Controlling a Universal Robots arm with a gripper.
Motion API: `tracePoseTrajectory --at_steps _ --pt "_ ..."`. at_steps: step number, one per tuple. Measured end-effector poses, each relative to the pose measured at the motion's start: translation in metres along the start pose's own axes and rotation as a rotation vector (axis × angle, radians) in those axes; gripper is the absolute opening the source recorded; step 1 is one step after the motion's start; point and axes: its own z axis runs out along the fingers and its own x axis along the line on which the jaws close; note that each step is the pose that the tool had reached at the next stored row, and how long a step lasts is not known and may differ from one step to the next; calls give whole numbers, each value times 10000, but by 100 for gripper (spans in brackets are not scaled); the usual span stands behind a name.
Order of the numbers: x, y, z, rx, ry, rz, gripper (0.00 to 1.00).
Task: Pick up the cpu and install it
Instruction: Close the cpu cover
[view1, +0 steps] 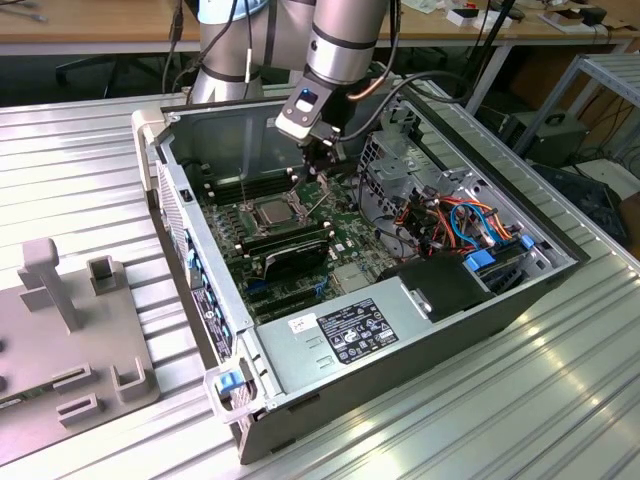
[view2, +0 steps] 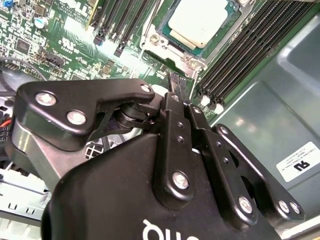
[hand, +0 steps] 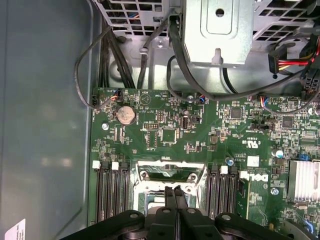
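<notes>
Robot gripper (view2: 177, 81), clenched shut on nothing, hangs just beside the socket (view2: 151, 37) on the motherboard (view2: 65, 35), where the cpu (view2: 200, 22) already lies flat inside; any press here probably wants slow, straight travel, clear of the memory slots (view2: 240, 47) flanking the socket.

My fingers (hand: 171, 200) are matt black. The cpu (view2: 200, 22) has a dull silver-grey top with a green border. The motherboard (hand: 200, 130) is dark green, dotted with black chips and fine white print. The memory slots (hand: 112, 185) are black with white end clips. The case wall (hand: 45, 125) is plain grey. The bench (view1: 560, 400) is silver, ribbed in parallel lines. The cable bundle (view1: 455, 215) shows orange, red and blue.
</notes>
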Motion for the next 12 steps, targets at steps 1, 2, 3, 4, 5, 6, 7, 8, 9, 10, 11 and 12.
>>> tracePoseTrajectory --at_steps 1,2,3,4,5,6,7,8,9,10,11,12 --pt "0 15 0 0 0 0 11" --pt "-1 28 1 -1 2 1 11" --pt "-1 40 1 0 2 1 11" --pt "-2 56 1 0 1 1 11" --pt "-3 69 1 0 1 1 11" --pt "-3 85 1 -1 2 1 11" --pt "-4 112 1 -1 1 0 11" --pt "-5 125 1 0 0 0 11" --pt "-6 144 1 -1 1 1 11" --pt "-7 163 1 -1 1 0 11" --pt "-7 180 1 0 1 1 11" --pt "-9 228 2 -1 1 0 11"
